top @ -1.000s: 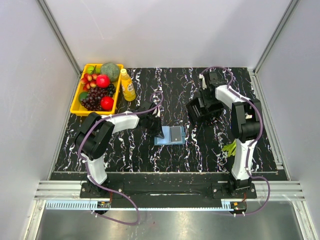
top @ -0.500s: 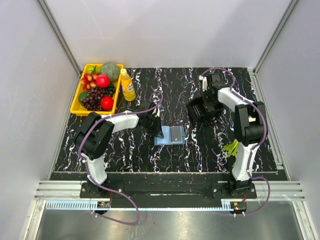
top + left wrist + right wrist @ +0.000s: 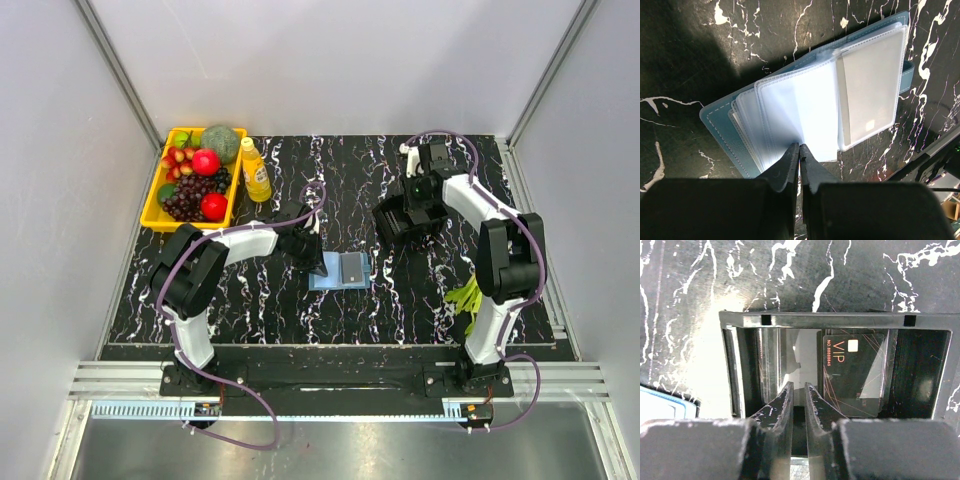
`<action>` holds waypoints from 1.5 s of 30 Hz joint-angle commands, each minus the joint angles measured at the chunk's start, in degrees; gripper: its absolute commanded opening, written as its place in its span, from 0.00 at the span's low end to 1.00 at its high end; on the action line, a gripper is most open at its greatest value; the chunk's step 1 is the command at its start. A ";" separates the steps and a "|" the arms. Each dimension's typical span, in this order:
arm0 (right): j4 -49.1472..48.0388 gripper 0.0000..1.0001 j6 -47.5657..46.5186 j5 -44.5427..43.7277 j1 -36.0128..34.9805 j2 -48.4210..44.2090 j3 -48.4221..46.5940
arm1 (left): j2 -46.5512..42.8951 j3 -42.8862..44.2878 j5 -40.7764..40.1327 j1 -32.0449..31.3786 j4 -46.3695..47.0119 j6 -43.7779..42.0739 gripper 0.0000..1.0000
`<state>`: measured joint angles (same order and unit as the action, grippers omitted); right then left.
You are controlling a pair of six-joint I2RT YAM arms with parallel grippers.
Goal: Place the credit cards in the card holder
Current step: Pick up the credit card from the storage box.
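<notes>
While the left gripper is pinching the card holder open, the right gripper, nearly closed with its hold unclear, is needing a straight, square pull on the credit card.

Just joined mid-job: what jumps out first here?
The yellow tray heaped with fruit in the far-left corner catches the eye first. At centre the blue card holder lies open, left fingers pinching a clear sleeve; a black VIP card sits in the black frame further right.

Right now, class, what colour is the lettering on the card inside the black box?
Orange-red, on a black card; the right wrist view shows it best.
</notes>
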<state>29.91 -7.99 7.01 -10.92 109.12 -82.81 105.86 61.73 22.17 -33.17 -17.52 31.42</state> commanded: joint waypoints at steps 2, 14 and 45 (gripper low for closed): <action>3.22 0.21 2.62 5.73 0.11 -2.16 -0.78 | 1.10 0.67 -2.05 0.56 -0.41 -1.62 0.08; 10.24 0.17 4.65 9.52 -1.39 -9.80 8.79 | 0.75 1.28 -1.78 0.74 -1.11 -2.33 0.08; 3.58 0.58 0.69 2.14 -2.35 -4.80 5.81 | 0.22 2.69 -1.87 0.65 -3.75 -3.47 0.08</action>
<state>35.77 -5.74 7.11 -13.02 104.05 -76.97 105.86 62.65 22.24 -32.95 -20.01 29.50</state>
